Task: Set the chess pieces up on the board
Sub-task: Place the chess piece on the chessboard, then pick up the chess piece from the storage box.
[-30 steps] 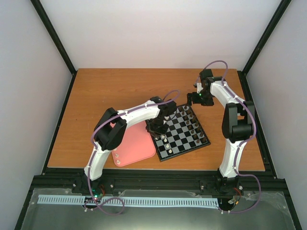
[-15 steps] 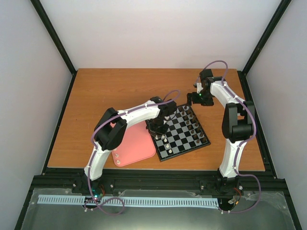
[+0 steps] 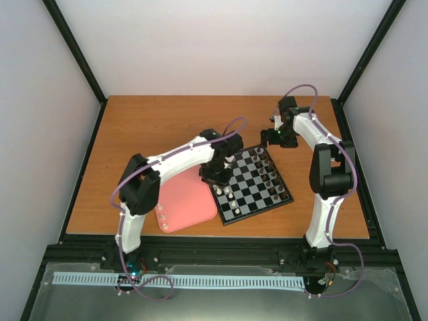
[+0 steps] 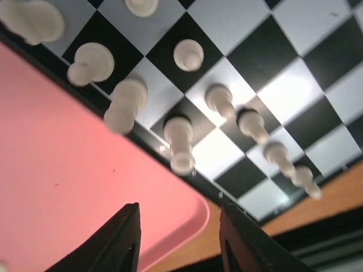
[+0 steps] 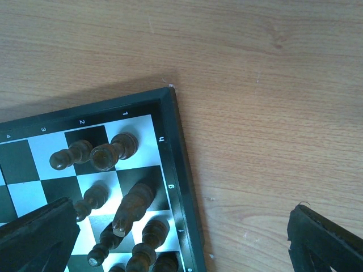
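Rows of pale cream-white chess pieces (image 4: 181, 141) stand along the left side of the small black-and-silver chessboard (image 3: 251, 187), beside a pink rounded tray (image 3: 187, 200). Left gripper (image 4: 178, 226) hovers above them, partly open and empty. Right gripper (image 5: 180, 221) hangs wide open and empty over the board's far corner.

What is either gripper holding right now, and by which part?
Nothing is held. The left gripper is open with no piece between its fingers; the right gripper is wide open and empty above a corner of the board.
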{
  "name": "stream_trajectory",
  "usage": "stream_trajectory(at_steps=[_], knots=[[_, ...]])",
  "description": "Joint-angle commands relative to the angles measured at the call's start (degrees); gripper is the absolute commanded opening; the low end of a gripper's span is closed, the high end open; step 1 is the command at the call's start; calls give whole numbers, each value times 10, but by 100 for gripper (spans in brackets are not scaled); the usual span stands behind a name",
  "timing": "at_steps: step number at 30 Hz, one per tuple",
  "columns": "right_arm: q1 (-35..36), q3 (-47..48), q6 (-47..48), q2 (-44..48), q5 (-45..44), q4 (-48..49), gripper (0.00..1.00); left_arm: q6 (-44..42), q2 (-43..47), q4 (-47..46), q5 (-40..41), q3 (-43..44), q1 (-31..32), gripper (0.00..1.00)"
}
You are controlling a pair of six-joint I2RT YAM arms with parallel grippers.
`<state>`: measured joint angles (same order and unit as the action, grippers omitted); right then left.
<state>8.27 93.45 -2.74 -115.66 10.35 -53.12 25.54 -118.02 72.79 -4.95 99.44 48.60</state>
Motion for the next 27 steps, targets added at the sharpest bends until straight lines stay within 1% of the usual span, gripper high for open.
stream_trajectory(at_steps=[1,4,5,6,8,9,10,14,18,22,27], knots=[[-1,10,6,-2,6,-3,100,0,81,43,-9,-4,4,46],[0,9,6,0,6,-5,100,12,129,50,9,-31,0,61],[-1,9,6,0,5,-5,100,18,149,50,17,-47,-10,64],[-1,10,6,1,4,-5,100,24,168,47,21,-71,-23,65],[-1,9,5,1,3,-4,100,39,206,34,21,-145,-62,66],[0,8,4,2,4,-4,100,50,228,27,25,-177,-83,69],[0,6,5,2,4,-3,100,61,249,20,35,-205,-106,70],[-1,3,5,3,7,-1,100,99,329,-23,49,-313,-196,69],[0,7,5,-1,12,-2,100,107,362,-58,53,-371,-268,69],[0,14,5,-5,14,-5,100,95,352,-81,35,-397,-300,67],[-1,13,6,-6,14,-6,100,100,341,-113,2,-445,-306,63]])
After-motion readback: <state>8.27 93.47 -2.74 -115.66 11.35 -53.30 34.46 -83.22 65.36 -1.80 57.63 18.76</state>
